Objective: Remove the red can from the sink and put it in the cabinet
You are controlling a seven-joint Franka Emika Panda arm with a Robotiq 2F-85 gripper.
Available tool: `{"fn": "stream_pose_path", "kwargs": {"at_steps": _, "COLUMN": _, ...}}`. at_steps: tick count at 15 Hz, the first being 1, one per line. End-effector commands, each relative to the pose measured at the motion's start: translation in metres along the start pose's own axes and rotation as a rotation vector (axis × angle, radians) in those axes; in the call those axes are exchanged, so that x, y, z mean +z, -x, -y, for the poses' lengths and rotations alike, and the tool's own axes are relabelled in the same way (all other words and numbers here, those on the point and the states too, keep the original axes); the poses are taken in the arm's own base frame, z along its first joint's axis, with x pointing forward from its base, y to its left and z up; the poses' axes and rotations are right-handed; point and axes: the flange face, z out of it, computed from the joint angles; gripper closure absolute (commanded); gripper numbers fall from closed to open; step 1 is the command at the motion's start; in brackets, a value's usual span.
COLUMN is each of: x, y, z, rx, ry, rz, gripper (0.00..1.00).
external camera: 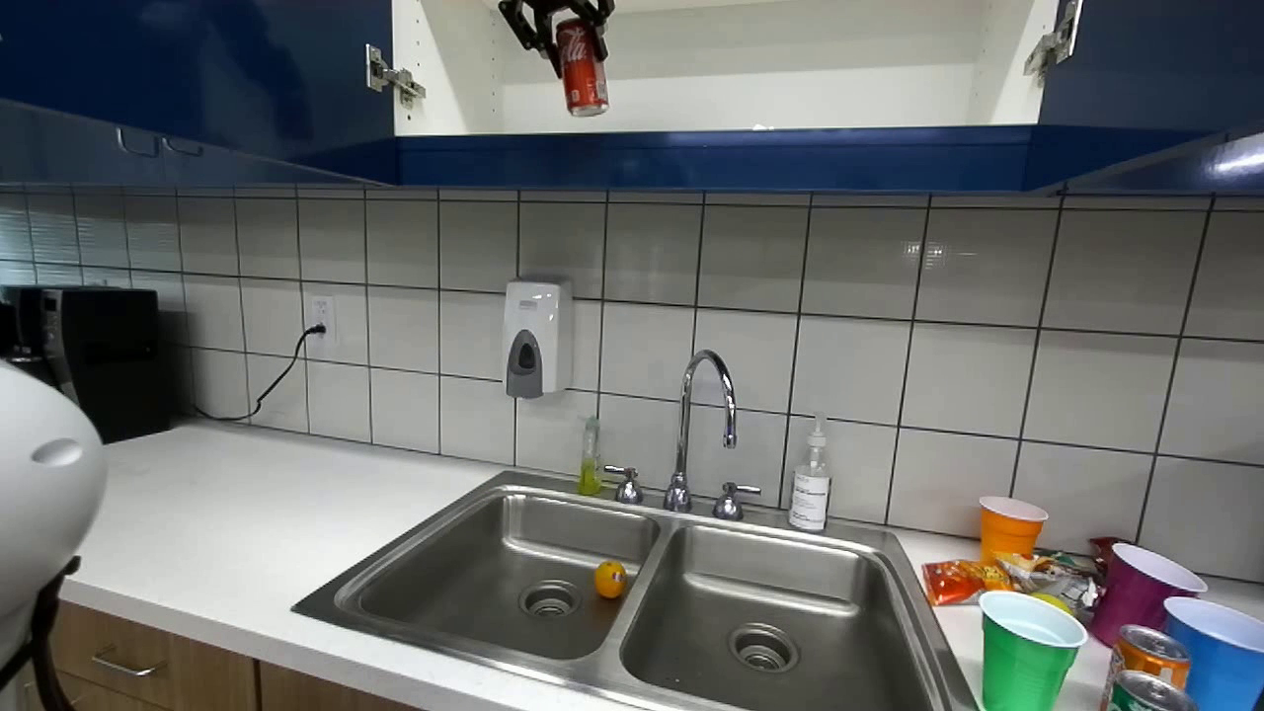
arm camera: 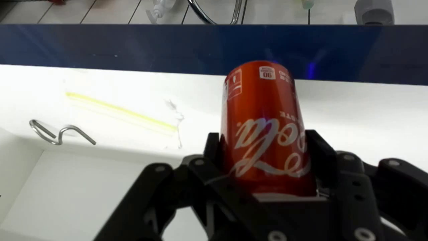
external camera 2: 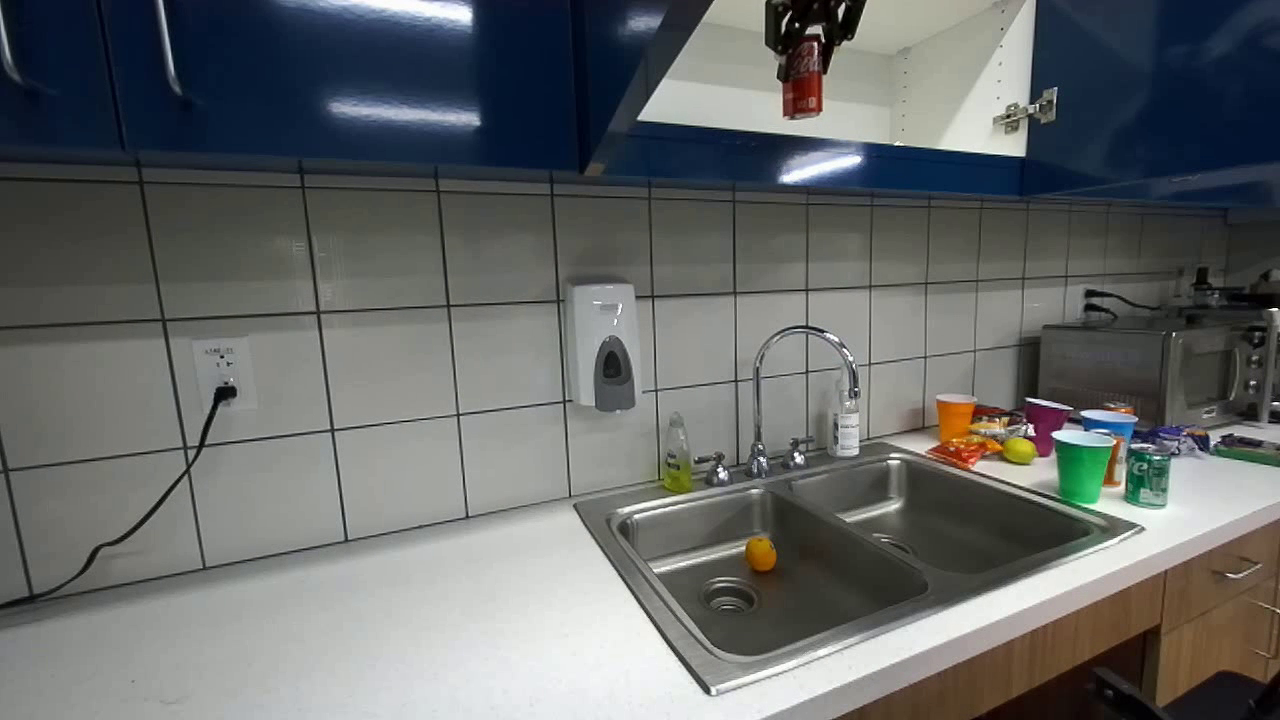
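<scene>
The red can (external camera: 585, 84) shows in both exterior views (external camera 2: 803, 98) and the wrist view (arm camera: 264, 100). My gripper (external camera: 580, 61), also in an exterior view (external camera 2: 806, 66) and the wrist view (arm camera: 264, 144), is shut around its sides near the top, which is mostly hidden. The can hangs slightly tilted at the open cabinet (external camera: 790, 84), its bottom above the cabinet's front edge (arm camera: 150, 50). In the wrist view it overlaps the white floor; exact depth and gap are hard to tell. The steel sink (external camera: 645, 592) lies below.
The open cabinet doors (external camera: 197, 69) flank the opening. A bent metal wire (arm camera: 60, 134) lies inside the cabinet. The chrome faucet (external camera: 684, 425), soap dispenser (external camera: 538, 336) and orange fruit (external camera: 610, 580) are below. Plastic cups (external camera: 1032, 652) and cans (external camera 2: 1147, 475) stand on the counter.
</scene>
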Motion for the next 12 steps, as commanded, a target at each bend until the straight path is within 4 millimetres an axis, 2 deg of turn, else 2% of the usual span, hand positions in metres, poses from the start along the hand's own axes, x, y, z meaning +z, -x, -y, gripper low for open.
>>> {"fn": "stream_pose_path", "kwargs": {"at_steps": 1, "x": -0.013, "y": -0.024, "z": -0.007, "rx": -0.031, "ry": 0.022, "rz": -0.050, "gripper": 0.60}}
{"fn": "stream_pose_path", "kwargs": {"at_steps": 4, "x": -0.009, "y": -0.033, "z": -0.008, "rx": -0.031, "ry": 0.018, "rz": -0.065, "gripper": 0.60}}
{"fn": "stream_pose_path", "kwargs": {"at_steps": 12, "x": 0.017, "y": -0.050, "z": -0.009, "rx": -0.026, "ry": 0.023, "rz": -0.064, "gripper": 0.60}}
